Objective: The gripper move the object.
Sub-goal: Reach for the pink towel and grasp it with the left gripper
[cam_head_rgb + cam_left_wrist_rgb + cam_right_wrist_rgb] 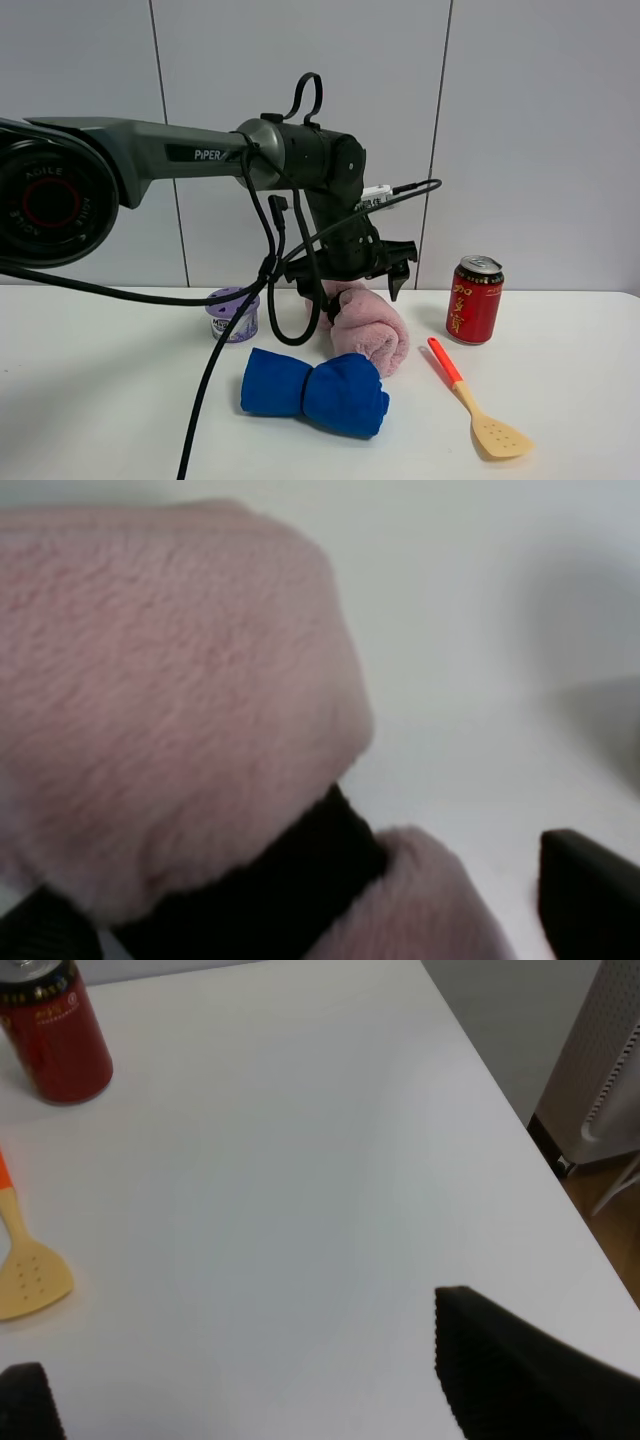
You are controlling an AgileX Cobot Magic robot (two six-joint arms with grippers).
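Note:
The pale pink rolled towel [372, 332] lies on the white table behind the blue roll. In the left wrist view the towel [170, 700] fills the left and lower part of the frame, with its black band [270, 890] showing. My left gripper [365, 285], a black claw on the dark grey PiPER arm, hangs just over the towel's far end. Its fingers are spread wide in the left wrist view [305, 880], with the towel between them and not pinched. My right gripper [240, 1380] is open and empty over bare table, and it is out of the high view.
A blue rolled cloth [315, 390] lies in front of the towel. A purple tub [233, 315] stands to its left. A red can [474, 298] and an orange-handled spatula [480, 405] are to its right. The table's edge [520, 1120] is near the right gripper.

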